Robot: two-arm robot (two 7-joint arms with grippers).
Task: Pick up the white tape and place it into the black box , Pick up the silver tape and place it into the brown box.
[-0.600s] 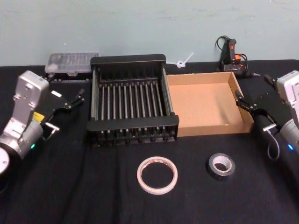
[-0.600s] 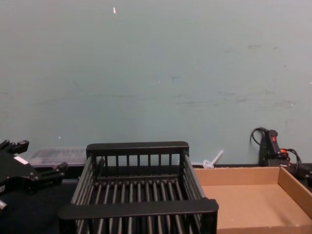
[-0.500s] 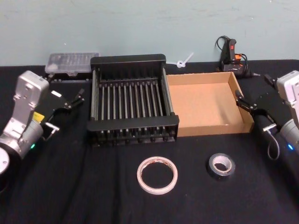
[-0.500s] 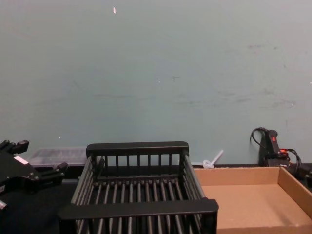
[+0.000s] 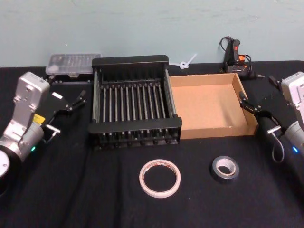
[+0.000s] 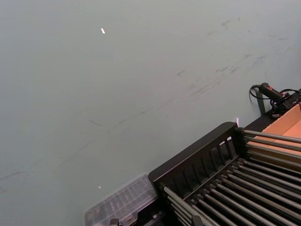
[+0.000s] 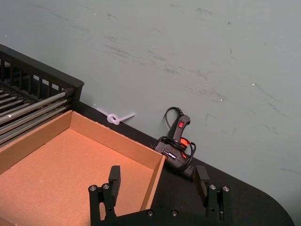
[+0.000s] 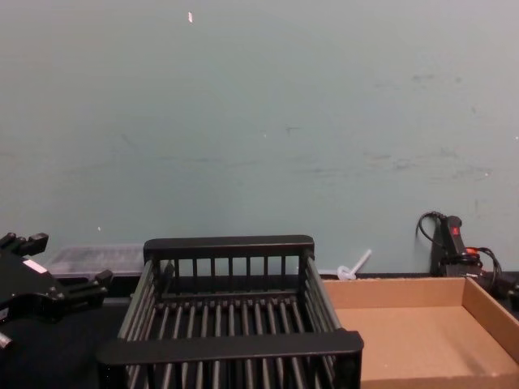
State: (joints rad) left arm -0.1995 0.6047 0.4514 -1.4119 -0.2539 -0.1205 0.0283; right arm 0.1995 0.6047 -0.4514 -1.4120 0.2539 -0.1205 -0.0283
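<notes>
The white tape lies flat on the black table near the front, ahead of the black box. To its right lies the silver tape, a small dark roll. The brown box touches the crate's right side. My left gripper hovers open left of the crate, its fingers holding nothing. On the right, my right gripper is open beside the tray's right wall. In the right wrist view the right gripper spans the tray's far corner. Both arms are well behind the tapes.
A clear plastic case sits behind the crate at the back left. A black and orange corded tool and a white looped tie lie by the teal wall. Black cloth covers the table around the tapes.
</notes>
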